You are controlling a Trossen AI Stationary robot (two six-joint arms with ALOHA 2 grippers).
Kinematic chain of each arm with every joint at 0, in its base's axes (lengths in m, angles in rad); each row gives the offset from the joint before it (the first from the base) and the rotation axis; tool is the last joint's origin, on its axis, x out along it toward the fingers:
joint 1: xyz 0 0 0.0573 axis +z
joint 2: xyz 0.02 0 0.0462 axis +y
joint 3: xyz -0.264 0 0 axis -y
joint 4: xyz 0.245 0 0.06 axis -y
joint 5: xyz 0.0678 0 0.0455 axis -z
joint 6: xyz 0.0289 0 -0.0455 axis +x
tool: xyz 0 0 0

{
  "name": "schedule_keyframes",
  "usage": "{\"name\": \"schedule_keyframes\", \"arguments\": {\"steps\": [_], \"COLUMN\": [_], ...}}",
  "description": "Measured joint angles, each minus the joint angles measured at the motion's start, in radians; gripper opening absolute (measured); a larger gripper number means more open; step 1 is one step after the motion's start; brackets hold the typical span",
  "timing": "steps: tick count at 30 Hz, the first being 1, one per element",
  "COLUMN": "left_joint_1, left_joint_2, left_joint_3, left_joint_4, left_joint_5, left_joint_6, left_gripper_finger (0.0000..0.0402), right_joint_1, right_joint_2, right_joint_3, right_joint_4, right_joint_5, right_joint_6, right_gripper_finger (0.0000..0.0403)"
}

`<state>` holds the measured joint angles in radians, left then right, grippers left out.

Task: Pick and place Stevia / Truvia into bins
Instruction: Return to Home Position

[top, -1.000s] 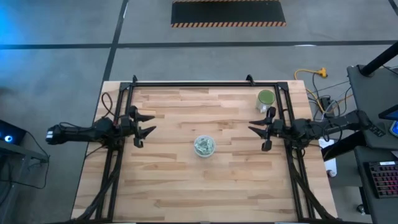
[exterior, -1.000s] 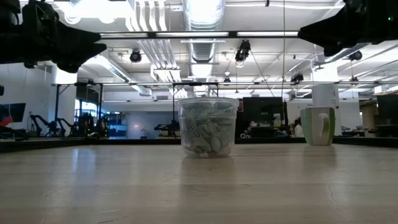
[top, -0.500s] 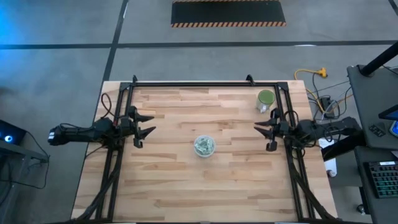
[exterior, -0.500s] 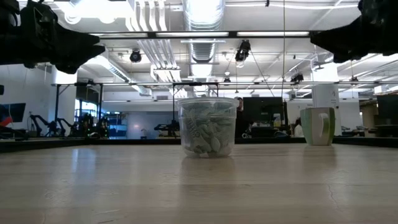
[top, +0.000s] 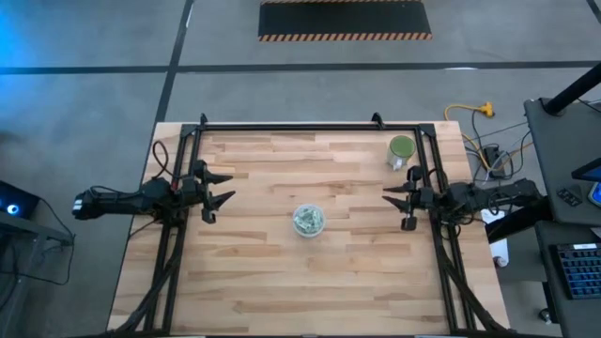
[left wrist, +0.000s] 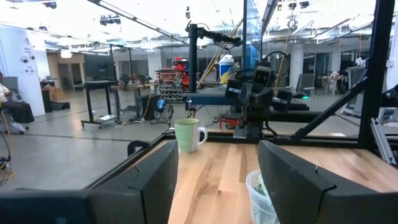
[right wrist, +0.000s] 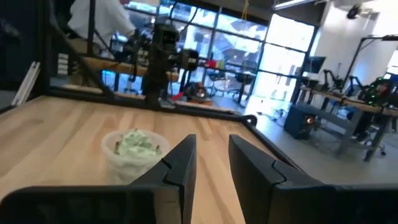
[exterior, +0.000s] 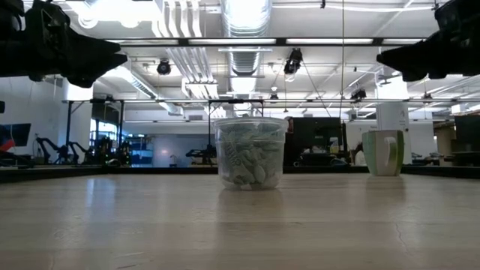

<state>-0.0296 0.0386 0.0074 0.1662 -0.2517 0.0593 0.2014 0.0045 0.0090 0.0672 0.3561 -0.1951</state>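
Observation:
The clear round cup [top: 308,221] stands on its base at the middle of the table, filled with pale green and white packets [exterior: 250,157]. I see no packet lying on the wood. My left gripper [top: 229,187] hangs open above the table, left of the cup. My right gripper [top: 387,197] hangs open to the cup's right, its fingers closer together. Both point at the cup from well off. The cup also shows in the left wrist view [left wrist: 261,199] and in the right wrist view [right wrist: 134,152], beyond the fingers.
A green mug with a white handle [top: 402,150] stands near the table's far right corner, close behind my right gripper. A black frame [top: 291,125] runs along the table's far edge and both sides. Bare wood lies all round the cup.
My right gripper has drawn back a little toward the table's right edge, away from the cup, and is still moving slowly. The cup and the mug have stayed put.

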Motion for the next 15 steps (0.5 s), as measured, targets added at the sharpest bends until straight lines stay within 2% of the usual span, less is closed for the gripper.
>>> {"name": "schedule_keyframes", "arguments": {"steps": [2,6,15], "left_joint_1": [0.0,0.0,0.0], "left_joint_2": [0.002,0.012,0.023], "left_joint_3": [0.0,-0.001,-0.002], "left_joint_4": [-0.001,-0.003,-0.001], "left_joint_5": [0.001,0.002,0.003], "left_joint_6": [0.001,0.007,0.009], "left_gripper_finger": [0.0205,0.0205,0.0205], "right_joint_1": [-0.003,-0.019,-0.111], "right_joint_2": [0.0,-0.004,0.017], "right_joint_3": [0.0,0.0,0.0], "right_joint_4": [0.017,0.032,-0.032], "right_joint_5": [-0.013,-0.148,-0.17], "right_joint_6": [-0.001,-0.038,-0.028], "right_gripper_finger": [0.0083,0.0076,0.0078]}}
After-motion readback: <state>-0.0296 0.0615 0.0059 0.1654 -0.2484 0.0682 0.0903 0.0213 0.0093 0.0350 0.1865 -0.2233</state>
